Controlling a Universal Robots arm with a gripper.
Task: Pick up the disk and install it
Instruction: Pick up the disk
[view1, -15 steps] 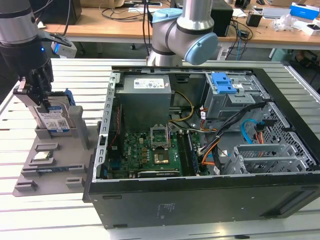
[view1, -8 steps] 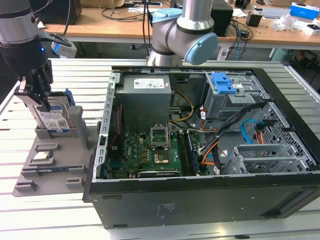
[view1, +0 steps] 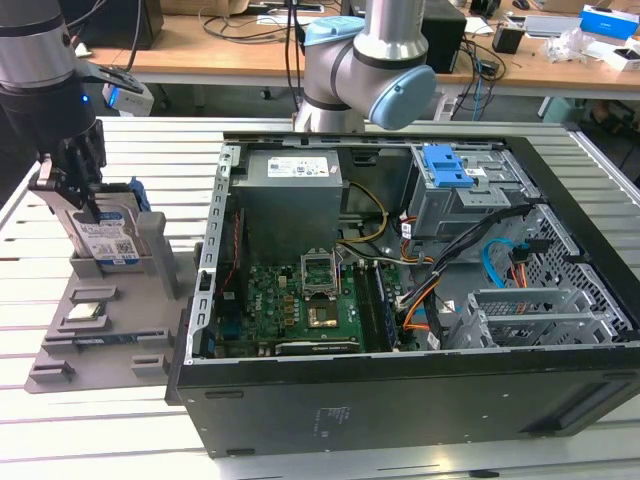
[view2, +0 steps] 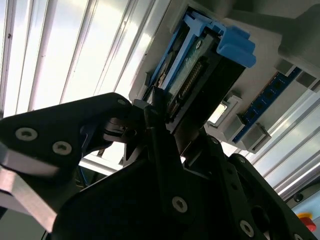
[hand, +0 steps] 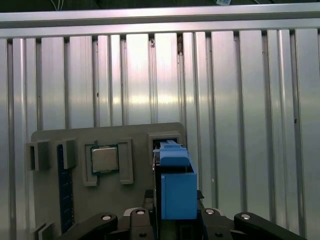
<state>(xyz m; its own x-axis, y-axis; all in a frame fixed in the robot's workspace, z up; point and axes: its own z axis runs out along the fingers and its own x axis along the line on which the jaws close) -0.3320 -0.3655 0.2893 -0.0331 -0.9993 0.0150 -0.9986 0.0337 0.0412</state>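
Note:
The disk (view1: 112, 238) is a silver hard drive with a white-and-blue label and a blue rail frame. It stands on edge, slightly tilted, in a slot of the grey fixture plate (view1: 120, 345) at the exterior view's left. My gripper (view1: 85, 205) comes down over its upper edge, and the fingers (view2: 150, 112) press against the disk's sides. In the first wrist view the disk's blue rail (hand: 177, 187) rises between the gripper's (hand: 177, 222) two finger links. The second wrist view shows the disk's edge and blue end tab (view2: 235, 45) just past the fingertips.
The open computer case (view1: 400, 390) lies at the exterior view's right, with a drive cage and blue latch (view1: 447, 170) at its far side. On the fixture plate sit a square processor chip (hand: 105, 159) and a blue memory strip (hand: 62, 190). The table is ribbed metal (hand: 240, 100).

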